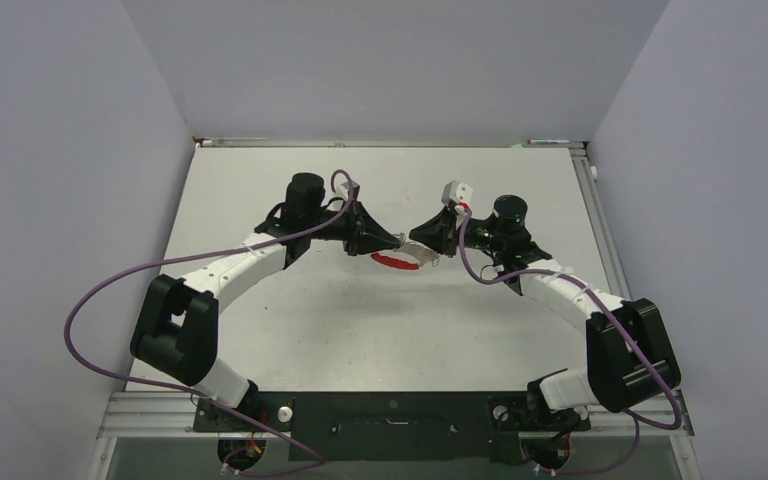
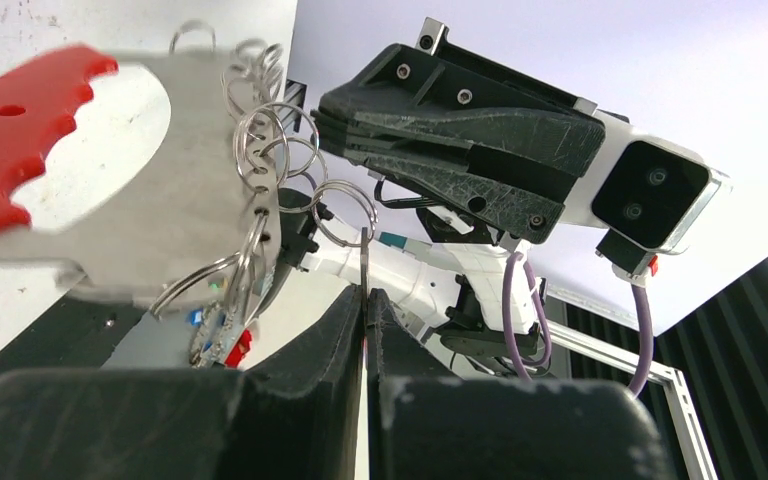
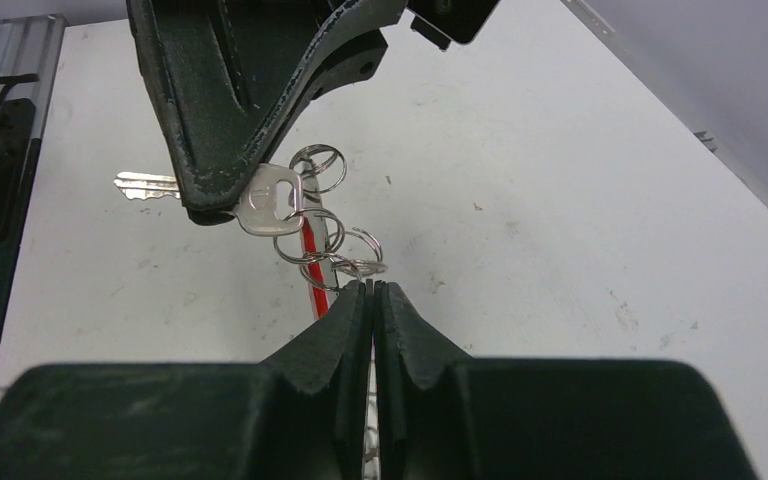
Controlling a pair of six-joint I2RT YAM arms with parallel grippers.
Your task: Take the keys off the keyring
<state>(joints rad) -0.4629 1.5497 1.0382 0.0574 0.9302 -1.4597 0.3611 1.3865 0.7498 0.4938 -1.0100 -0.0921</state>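
Observation:
Both grippers meet over the middle of the table, with the keyring (image 1: 422, 258) hanging between them. My left gripper (image 2: 365, 292) is shut on a silver key (image 3: 265, 205). That key's head pokes out of the black fingers (image 3: 230, 130) and its blade tip (image 3: 145, 185) shows behind them. My right gripper (image 3: 372, 286) is nearly shut and empty, its tips just by the linked metal rings (image 3: 322, 245). The red curved piece (image 1: 392, 262) hangs under the rings. It fills the upper left of the left wrist view (image 2: 20, 140) and shows edge-on in the right wrist view (image 3: 309, 268).
The white tabletop (image 1: 380, 330) is walled in at the left, back and right. A metal rail (image 1: 600, 230) runs along its right edge. Purple cables (image 1: 110, 290) loop off both arms. The right gripper's body (image 2: 460, 150) sits close in front of the left wrist camera.

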